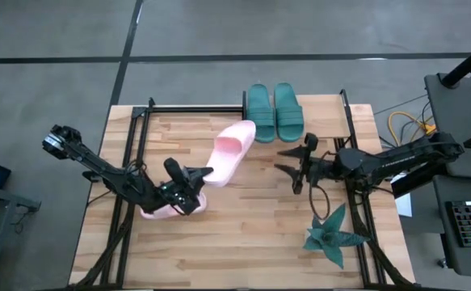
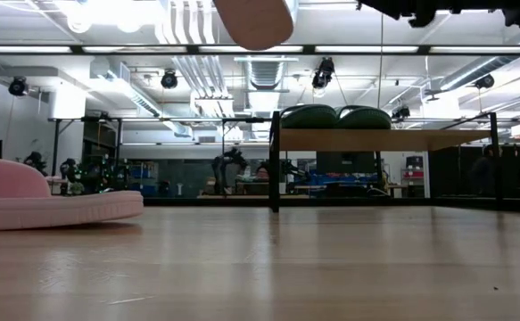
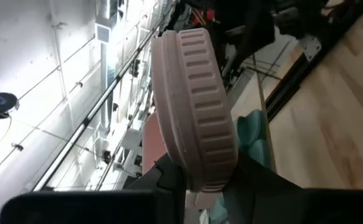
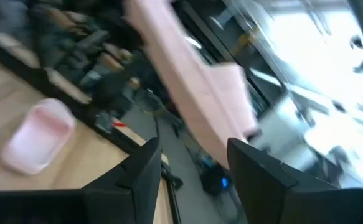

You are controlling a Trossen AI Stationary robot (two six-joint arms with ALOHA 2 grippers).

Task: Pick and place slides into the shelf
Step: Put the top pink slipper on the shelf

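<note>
1. Teal-green foam slide sandals (image 1: 274, 112), 2 of them with ribbed straps, already sit side by side on the small light wood shelf board with thin black uprights (image 1: 332, 111), beyond the right gripper (image 1: 289, 158) at the table's far edge; by my reading this half of the job is done.
2. Pale pink foam slide sandal number 1 (image 1: 232, 151) is lifted off the large wooden tabletop (image 1: 251, 234). The left gripper (image 1: 195, 179) is clamped on its near end, fingers closed tight around the sole, and the slide slants forward from that gripper toward the shelf.
3. The right gripper hangs to the right of the raised slide, its fingers spread apart with nothing in them.
4. Pale pink foam slide sandal number 2 (image 1: 169, 210) lies flat on the tabletop, right under the left gripper, untouched.
5. Judging from this, 2 pink slides remain to be shelved; bare board to the right of the green pair looks like room for them.
</note>
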